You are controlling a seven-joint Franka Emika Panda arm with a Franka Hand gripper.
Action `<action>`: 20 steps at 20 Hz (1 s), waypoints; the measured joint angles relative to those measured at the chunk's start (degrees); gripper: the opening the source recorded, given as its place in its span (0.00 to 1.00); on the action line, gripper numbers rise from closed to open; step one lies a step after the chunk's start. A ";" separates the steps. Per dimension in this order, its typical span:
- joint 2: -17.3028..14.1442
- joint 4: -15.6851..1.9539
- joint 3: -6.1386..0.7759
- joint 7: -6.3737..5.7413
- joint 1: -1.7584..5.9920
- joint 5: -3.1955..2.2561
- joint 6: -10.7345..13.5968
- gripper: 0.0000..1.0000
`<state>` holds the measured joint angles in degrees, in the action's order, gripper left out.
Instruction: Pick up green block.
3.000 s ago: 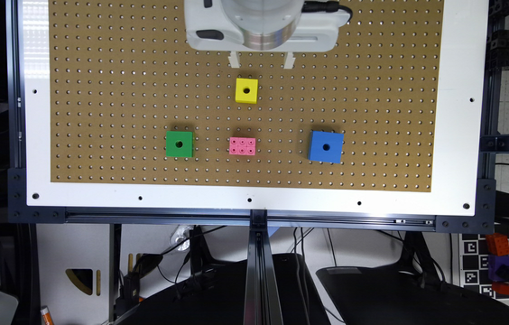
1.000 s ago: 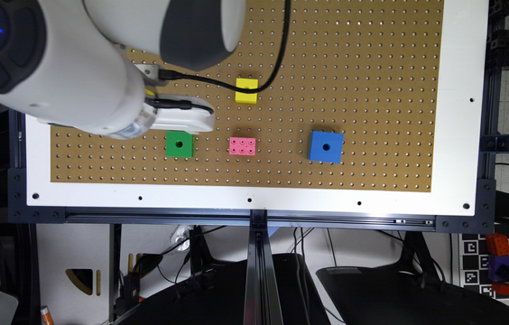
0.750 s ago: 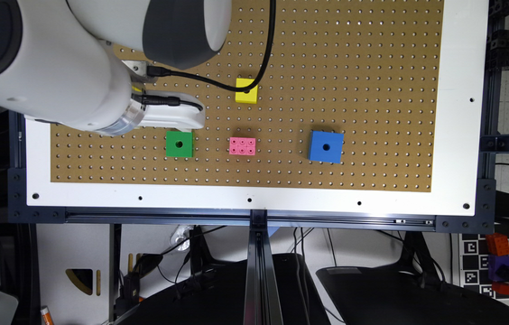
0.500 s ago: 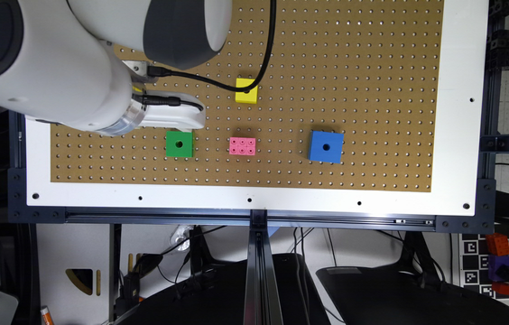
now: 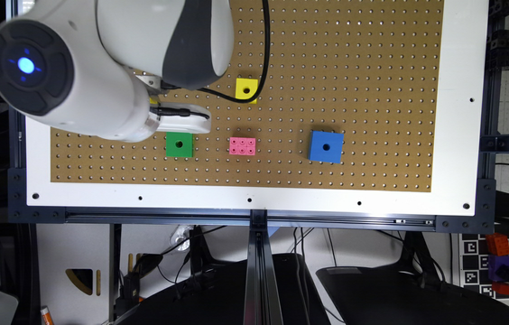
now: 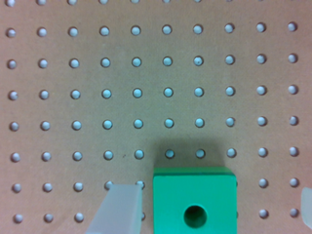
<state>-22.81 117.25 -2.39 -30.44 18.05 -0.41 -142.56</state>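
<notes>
The green block (image 6: 195, 202) sits on the pegboard (image 6: 146, 73), flat. The fingers (image 6: 119, 209) stand wide apart above it, gripping nothing.

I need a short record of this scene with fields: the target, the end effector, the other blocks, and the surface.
target: green block, flat on the board, hole facing up
end effector: open, fingers above the green block, not touching it
other blocks: yellow block, pink block, blue block, all apart from each other
surface: brown pegboard
</notes>
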 joint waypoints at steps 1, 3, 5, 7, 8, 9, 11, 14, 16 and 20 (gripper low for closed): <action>-0.67 -0.06 0.00 0.00 0.00 0.00 -0.67 1.00; -1.06 -0.22 0.00 0.00 -0.01 0.00 -1.02 1.00; -1.25 -0.24 -0.01 0.00 -0.02 0.00 -1.02 1.00; -1.69 -0.32 -0.01 0.01 -0.02 0.00 -1.12 1.00; -1.90 -0.40 -0.01 0.01 -0.02 0.00 -1.15 1.00; -2.04 -0.51 -0.01 0.01 -0.03 0.00 -1.16 1.00; -2.40 -1.11 -0.05 0.01 -0.09 0.00 -1.16 1.00; -3.16 -2.20 -0.11 0.01 -0.20 0.00 -1.16 1.00; -3.81 -3.05 -0.20 0.01 -0.24 0.00 -1.16 1.00; -5.10 -4.45 -0.32 0.01 -0.24 0.00 -1.15 1.00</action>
<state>-27.91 112.81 -2.71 -30.43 17.80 -0.41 -143.71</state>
